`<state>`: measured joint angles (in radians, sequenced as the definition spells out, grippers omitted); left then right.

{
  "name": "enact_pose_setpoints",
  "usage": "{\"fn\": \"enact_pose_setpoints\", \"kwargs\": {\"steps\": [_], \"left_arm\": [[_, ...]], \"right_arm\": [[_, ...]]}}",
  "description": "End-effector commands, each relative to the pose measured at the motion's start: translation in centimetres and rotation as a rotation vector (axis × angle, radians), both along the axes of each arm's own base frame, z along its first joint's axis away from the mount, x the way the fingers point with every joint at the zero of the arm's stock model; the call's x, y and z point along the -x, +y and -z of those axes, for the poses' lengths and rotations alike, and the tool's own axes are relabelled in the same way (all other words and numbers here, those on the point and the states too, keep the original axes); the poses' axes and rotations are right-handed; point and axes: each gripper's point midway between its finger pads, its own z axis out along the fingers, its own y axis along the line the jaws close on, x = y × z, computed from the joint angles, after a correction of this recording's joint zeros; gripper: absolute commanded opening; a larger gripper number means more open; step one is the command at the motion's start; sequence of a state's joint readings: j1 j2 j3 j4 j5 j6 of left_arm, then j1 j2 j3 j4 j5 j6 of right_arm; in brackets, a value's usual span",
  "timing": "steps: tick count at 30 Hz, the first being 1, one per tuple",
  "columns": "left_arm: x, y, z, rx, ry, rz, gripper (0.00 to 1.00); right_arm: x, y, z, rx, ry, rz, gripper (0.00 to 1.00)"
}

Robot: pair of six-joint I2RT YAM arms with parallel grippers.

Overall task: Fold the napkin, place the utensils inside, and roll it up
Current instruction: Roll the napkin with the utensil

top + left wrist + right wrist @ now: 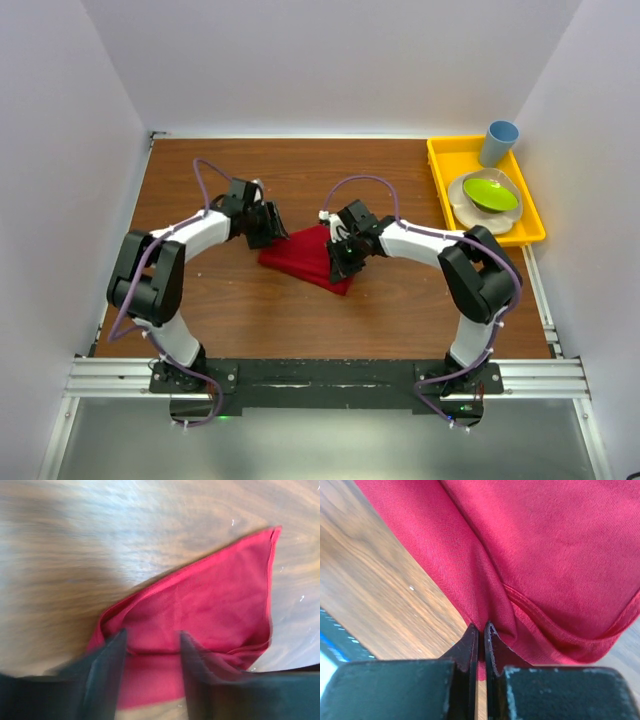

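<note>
The red napkin lies folded and bunched on the wooden table between both arms. My left gripper is at its left corner, in the left wrist view open, with the napkin under and between the blurred fingers. At the napkin's near right edge my right gripper has its jaws pressed together on a fold of the napkin, and red cloth shows in the slit between them. The utensils are out of view.
A yellow tray sits at the back right, holding a blue cup and a green bowl on a white plate. White walls enclose the table on three sides.
</note>
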<state>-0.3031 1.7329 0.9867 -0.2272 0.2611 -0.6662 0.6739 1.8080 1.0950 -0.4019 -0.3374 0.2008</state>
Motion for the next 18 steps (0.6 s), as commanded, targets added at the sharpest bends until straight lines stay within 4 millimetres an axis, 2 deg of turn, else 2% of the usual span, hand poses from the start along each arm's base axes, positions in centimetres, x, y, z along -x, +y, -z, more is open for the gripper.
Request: {"fn": "enact_pose_setpoints", "kwargs": {"steps": [1, 3, 5, 8, 9, 10, 11, 12, 14, 18], "left_arm": [[-0.4, 3.0, -5.1, -0.126, -0.035, -0.114, 0.67], [0.3, 3.8, -6.7, -0.147, -0.029, -0.15, 0.72], [1.4, 4.0, -7.4, -0.142, -0.012, -0.163, 0.77], [3.6, 3.3, -6.5, -0.07, 0.081, -0.184, 0.78], [4.9, 3.0, -5.4, -0.039, 0.135, -0.21, 0.78], [5.8, 2.1, -5.2, 0.023, 0.161, -0.194, 0.78], [5.3, 1.4, -5.6, 0.075, 0.118, -0.196, 0.77], [6.4, 1.3, -4.3, 0.099, 0.156, -0.213, 0.77], [6.0, 0.7, -4.4, 0.143, 0.13, -0.207, 0.77], [5.6, 1.2, -3.2, 0.154, 0.14, -0.249, 0.81]], "right_arm": [[2.7, -1.2, 5.3, 0.066, 0.168, 0.039, 0.0], [2.7, -1.1, 5.9, 0.07, 0.18, 0.042, 0.0], [2.7, -1.2, 6.9, 0.07, 0.2, 0.05, 0.0], [2.9, -1.8, 8.2, 0.081, 0.235, 0.075, 0.0], [2.9, -1.9, 8.4, 0.085, 0.241, 0.082, 0.0], [3.3, -2.2, 8.8, 0.097, 0.252, 0.085, 0.0], [3.3, -2.6, 9.2, 0.112, 0.25, 0.093, 0.0], [3.3, -2.7, 9.4, 0.116, 0.253, 0.104, 0.0], [3.7, -3.3, 9.9, 0.136, 0.253, 0.115, 0.0], [3.9, -3.7, 10.1, 0.153, 0.253, 0.141, 0.0]]}}
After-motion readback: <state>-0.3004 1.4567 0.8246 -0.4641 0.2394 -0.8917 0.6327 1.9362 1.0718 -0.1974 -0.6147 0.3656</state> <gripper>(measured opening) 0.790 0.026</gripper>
